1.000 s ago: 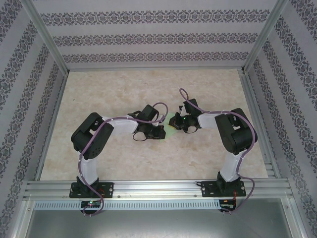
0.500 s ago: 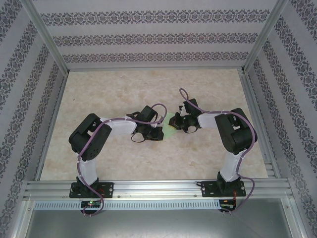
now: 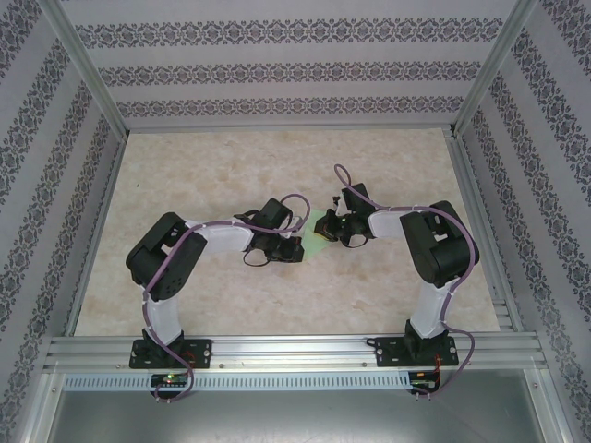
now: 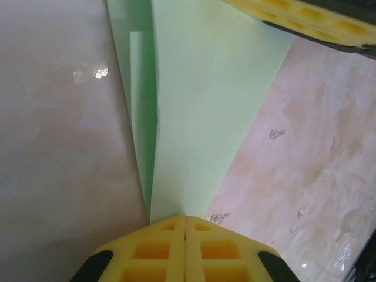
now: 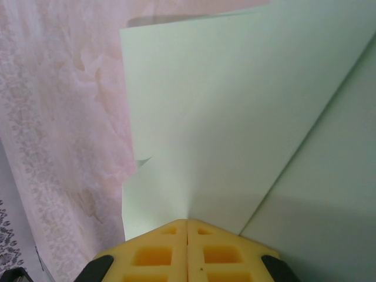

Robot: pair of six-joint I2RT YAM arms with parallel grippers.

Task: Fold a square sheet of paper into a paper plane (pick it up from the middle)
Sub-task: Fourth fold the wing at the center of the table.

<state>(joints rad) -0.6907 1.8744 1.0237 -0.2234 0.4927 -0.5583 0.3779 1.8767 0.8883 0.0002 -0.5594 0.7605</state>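
The left gripper (image 4: pixel 185 218) has its fingers pressed together on the narrow tip of the creased sheet of paper (image 4: pixel 202 100), which fans out ahead of it over the marbled table (image 4: pixel 317 153). The right gripper (image 5: pixel 187 222) likewise pinches an edge, and the paper spreads forward from its fingers.

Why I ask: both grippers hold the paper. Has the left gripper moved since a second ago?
Yes, slightly. In the top view the left gripper, shut on the square sheet of paper, has drawn leftward and toward the near rail.
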